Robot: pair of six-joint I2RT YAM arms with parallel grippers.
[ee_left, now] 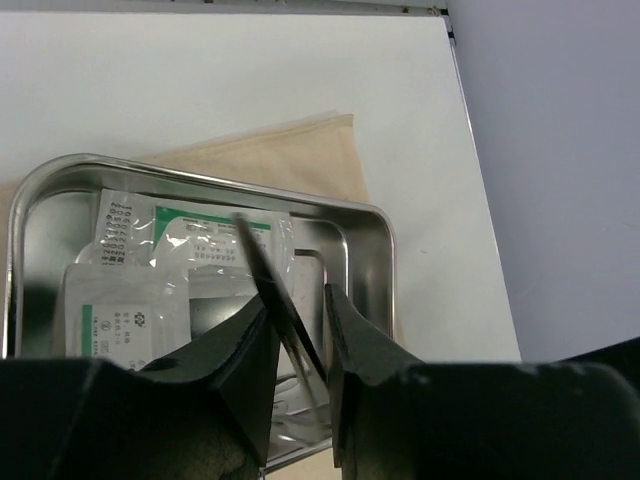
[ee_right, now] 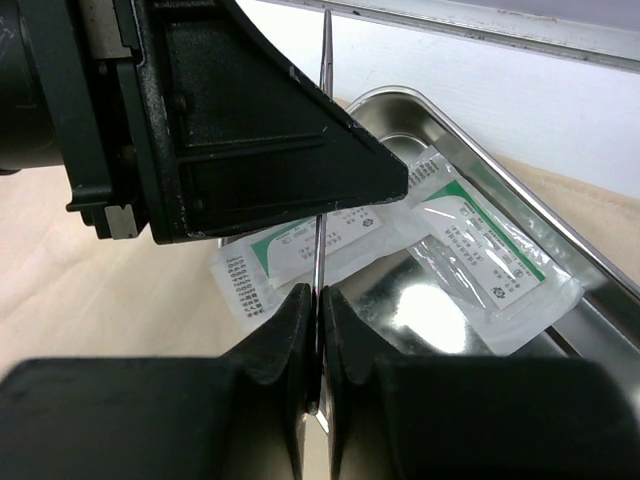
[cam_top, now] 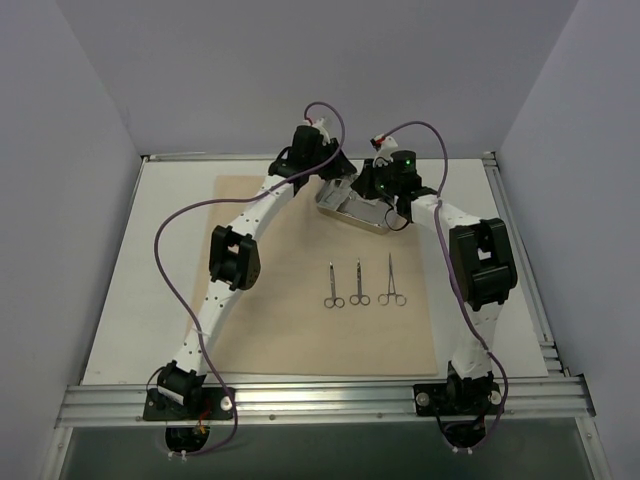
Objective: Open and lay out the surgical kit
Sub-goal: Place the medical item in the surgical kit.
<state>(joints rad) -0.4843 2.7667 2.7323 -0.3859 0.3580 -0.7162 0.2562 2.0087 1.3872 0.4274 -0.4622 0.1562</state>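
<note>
The steel tray (cam_top: 352, 212) sits at the far end of the beige cloth (cam_top: 290, 330). Both grippers meet over it. My left gripper (cam_top: 335, 185) (ee_left: 298, 300) has its jaws a narrow gap apart, closed on slim metal tweezers (ee_left: 262, 265) that slant between them. My right gripper (cam_top: 375, 190) (ee_right: 318, 292) is shut on the same tweezers (ee_right: 316, 250), which run up behind the left gripper's body. Two white packets (ee_left: 215, 235) (ee_left: 125, 310) lie in the tray (ee_left: 385, 260). Three clamps (cam_top: 333, 285) (cam_top: 360, 283) (cam_top: 392, 282) lie side by side on the cloth.
The cloth covers the middle of the white table (cam_top: 130, 300). Grey walls close in the left, right and back. A metal rail (cam_top: 320, 398) with both arm bases runs along the near edge.
</note>
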